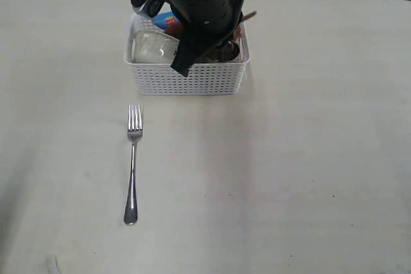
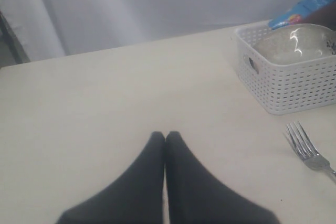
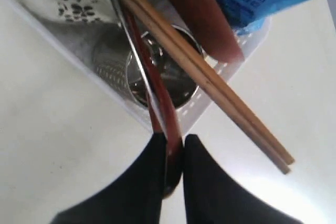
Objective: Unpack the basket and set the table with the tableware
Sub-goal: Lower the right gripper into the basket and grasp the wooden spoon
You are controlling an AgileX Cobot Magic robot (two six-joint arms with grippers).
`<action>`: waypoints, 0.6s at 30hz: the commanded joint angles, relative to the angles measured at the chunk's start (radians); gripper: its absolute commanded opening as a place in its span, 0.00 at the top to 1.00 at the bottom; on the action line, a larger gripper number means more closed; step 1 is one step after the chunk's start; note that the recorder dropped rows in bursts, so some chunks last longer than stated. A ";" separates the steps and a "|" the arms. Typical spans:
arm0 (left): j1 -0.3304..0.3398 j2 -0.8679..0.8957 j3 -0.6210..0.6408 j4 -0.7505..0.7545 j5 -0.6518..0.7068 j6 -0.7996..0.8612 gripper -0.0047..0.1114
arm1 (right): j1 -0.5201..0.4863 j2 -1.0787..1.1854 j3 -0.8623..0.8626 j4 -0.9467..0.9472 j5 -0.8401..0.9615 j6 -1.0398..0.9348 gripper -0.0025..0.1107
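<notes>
Under the arm (image 1: 205, 4), half-hidden basket (image 1: 192, 81).

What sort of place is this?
Probably a lab test bench staged as a dining table: a bare beige table, a white basket packed with tableware, one fork laid out, plain curtain behind.

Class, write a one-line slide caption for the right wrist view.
Right fingers pinch the knife by its dark red handle where it juts from the basket, beside chopsticks and a steel cup.

Pale grey backdrop (image 2: 157, 3) behind — softly folded, evenly lit — a dark post (image 2: 10, 40) beside it.
</notes>
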 commanded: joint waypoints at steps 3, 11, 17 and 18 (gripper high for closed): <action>-0.005 -0.004 0.002 0.003 -0.011 -0.001 0.96 | -0.002 -0.058 0.090 -0.023 0.003 -0.016 0.98; -0.005 -0.004 0.002 0.003 -0.011 -0.001 0.96 | -0.002 -0.117 0.091 -0.026 0.003 -0.016 0.98; -0.005 -0.004 0.002 0.003 -0.011 -0.001 0.96 | -0.002 -0.162 0.091 -0.026 0.003 -0.016 0.98; -0.005 -0.004 0.002 0.003 -0.011 -0.001 0.96 | -0.002 -0.169 0.091 -0.026 0.003 -0.016 0.98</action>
